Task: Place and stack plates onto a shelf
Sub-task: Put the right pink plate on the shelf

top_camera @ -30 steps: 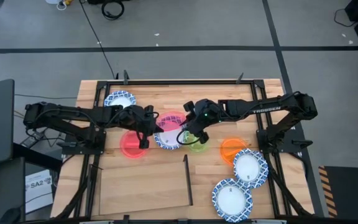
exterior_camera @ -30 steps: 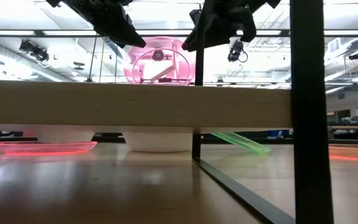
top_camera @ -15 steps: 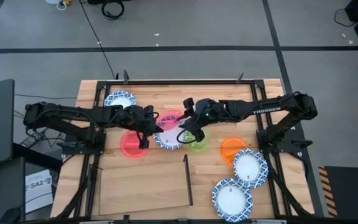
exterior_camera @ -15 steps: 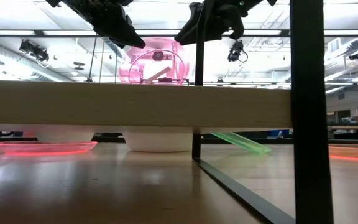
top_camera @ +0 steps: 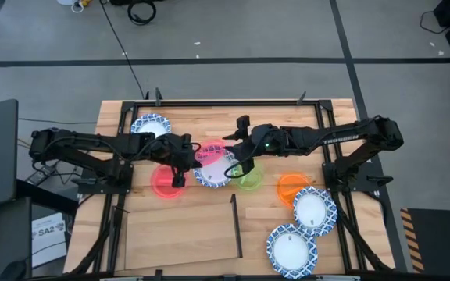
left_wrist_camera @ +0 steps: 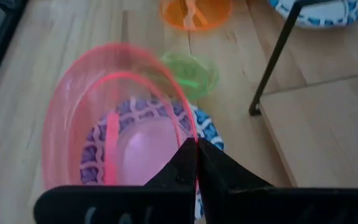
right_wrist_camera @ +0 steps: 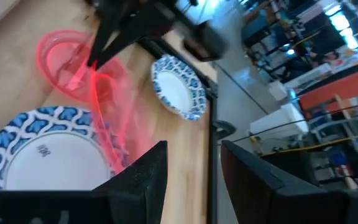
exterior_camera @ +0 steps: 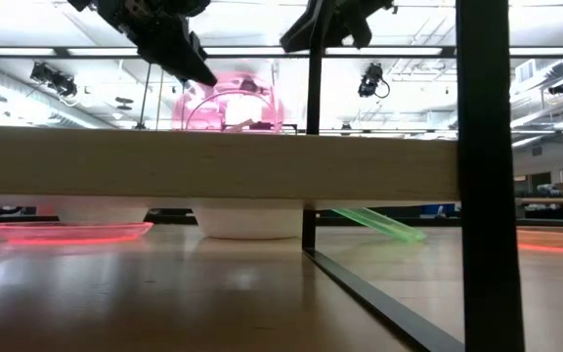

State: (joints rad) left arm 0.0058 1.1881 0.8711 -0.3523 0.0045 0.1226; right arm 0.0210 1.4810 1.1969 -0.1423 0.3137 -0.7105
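Observation:
My left gripper [top_camera: 186,159] is shut on a translucent pink plate [top_camera: 212,151], held above a blue-and-white plate [top_camera: 212,175] that lies flat on the table. My right gripper [top_camera: 236,154] is open just right of the pink plate and holds nothing; its two fingers show apart in the right wrist view [right_wrist_camera: 194,168]. A red plate [top_camera: 165,183], a green plate [top_camera: 249,180] and an orange plate [top_camera: 291,187] rest on the tabletop. The pale shelf panel [top_camera: 178,230] with its black bar [top_camera: 235,225] lies at the near side. My left gripper pinches the pink plate's rim [left_wrist_camera: 190,134] between its two fingers, on the side of the plate toward the table's left. The fingers come from the left, slanting down. The plate stands tilted on edge, lifted clear above the blue-and-white plate [left_wrist_camera: 207,134].
More blue-and-white plates lie at the far left [top_camera: 149,125] and near right [top_camera: 315,209], [top_camera: 291,250]. A black frame post [exterior_camera: 482,147] stands close in the low view. Both arms are close together over the table's middle.
My right gripper has risen and drawn a little toward the far edge, away from the pink plate. My left gripper has kept hold of the pink plate and carried it slightly toward the table's left, still tilted on edge.

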